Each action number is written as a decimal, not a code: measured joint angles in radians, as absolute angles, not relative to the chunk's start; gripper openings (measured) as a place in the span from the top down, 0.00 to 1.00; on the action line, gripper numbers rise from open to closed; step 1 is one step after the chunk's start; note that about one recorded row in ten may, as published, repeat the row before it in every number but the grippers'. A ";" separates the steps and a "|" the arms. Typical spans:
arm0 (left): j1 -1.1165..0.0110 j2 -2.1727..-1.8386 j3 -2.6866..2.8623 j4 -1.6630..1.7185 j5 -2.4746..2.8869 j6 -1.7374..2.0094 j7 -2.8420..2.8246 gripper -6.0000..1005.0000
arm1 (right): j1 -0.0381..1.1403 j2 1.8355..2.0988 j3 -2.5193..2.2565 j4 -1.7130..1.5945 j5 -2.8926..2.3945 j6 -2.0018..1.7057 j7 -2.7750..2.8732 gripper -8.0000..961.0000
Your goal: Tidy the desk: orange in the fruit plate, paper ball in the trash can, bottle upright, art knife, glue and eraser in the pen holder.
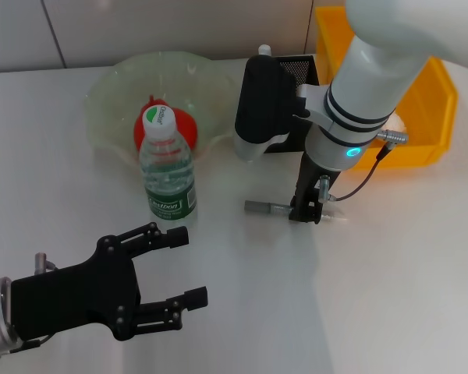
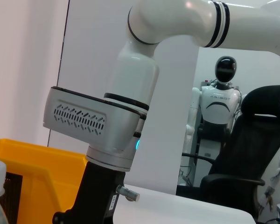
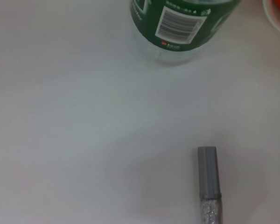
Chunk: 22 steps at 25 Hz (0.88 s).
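The orange [image 1: 171, 125] sits in the plate [image 1: 109, 89] at the far left, and the bottle [image 1: 168, 167] stands upright just near of it, so those 2 steps look done. The right hand [image 1: 306, 209] is down at a small grey stick, the knife [image 1: 265, 207], lying on the worktop [image 1: 390, 280]; whether its fingers have closed cannot be told. The holder [image 1: 300, 74] and bin [image 1: 433, 109] wait at the far right. The left hand [image 1: 179, 269] hovers open and empty at the near left.
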<state>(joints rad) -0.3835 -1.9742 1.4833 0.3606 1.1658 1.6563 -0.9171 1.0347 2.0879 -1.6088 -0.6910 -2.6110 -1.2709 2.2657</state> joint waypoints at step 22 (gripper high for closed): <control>-0.377 -1.967 1.483 0.377 1.166 1.662 -0.915 0.17 | 0.913 2.084 -1.516 -1.181 -2.774 -1.466 2.302 0.86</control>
